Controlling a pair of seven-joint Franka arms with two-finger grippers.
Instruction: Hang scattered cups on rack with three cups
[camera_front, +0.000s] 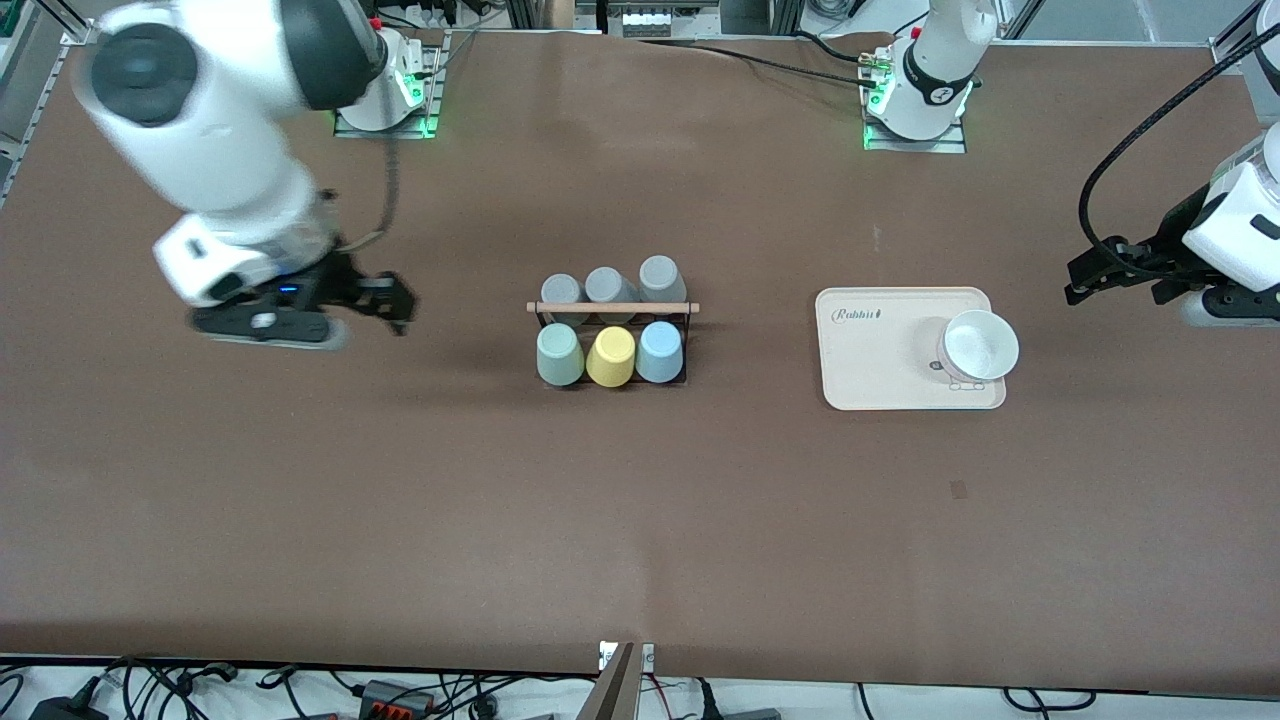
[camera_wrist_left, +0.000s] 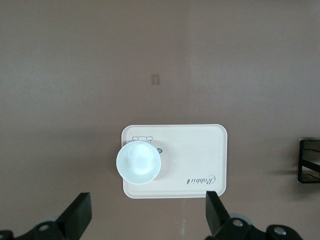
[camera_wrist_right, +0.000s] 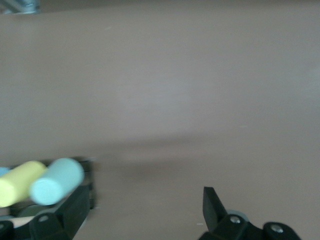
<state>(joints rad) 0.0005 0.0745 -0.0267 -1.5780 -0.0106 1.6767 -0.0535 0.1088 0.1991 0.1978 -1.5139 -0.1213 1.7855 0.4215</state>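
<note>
my right gripper (camera_front: 395, 305) hangs over bare brown table (camera_front: 400, 500) toward the right arm's end, fingers apart and holding nothing; the right wrist view shows the two black fingers (camera_wrist_right: 212, 202) spread with only tabletop between them. my left gripper (camera_front: 1085, 275) waits over the table at the left arm's end, beside the beige rectangular tray (camera_front: 870, 375), also spread and empty.

the small black wire rack (camera_front: 612, 345) with the light wooden rod (camera_front: 612, 307) across its top stands mid-table. on its row nearer the front camera sit the pale mint-green tumbler (camera_front: 559, 354), the yellow cup (camera_front: 611, 356) and the light blue tumbler (camera_front: 660, 351), all upside down on pegs, touching side by side. three grey cups (camera_front: 609, 286) fill the farther row. i see no cup loose on the table, so i judge the hanging done or all but done.

these tumblers look like light, stiff, smooth plastic or glazed ware: easy to lift, but slick, and likely to squirm out of a hard pinch. with no handle, i would take one across its side wall near the closed base, well clear of its neighbours, and lift straight up off the peg. the wire frame looks light enough to drag along if a cup binds.

a white bowl (camera_front: 981, 345) sits on the tray.
</note>
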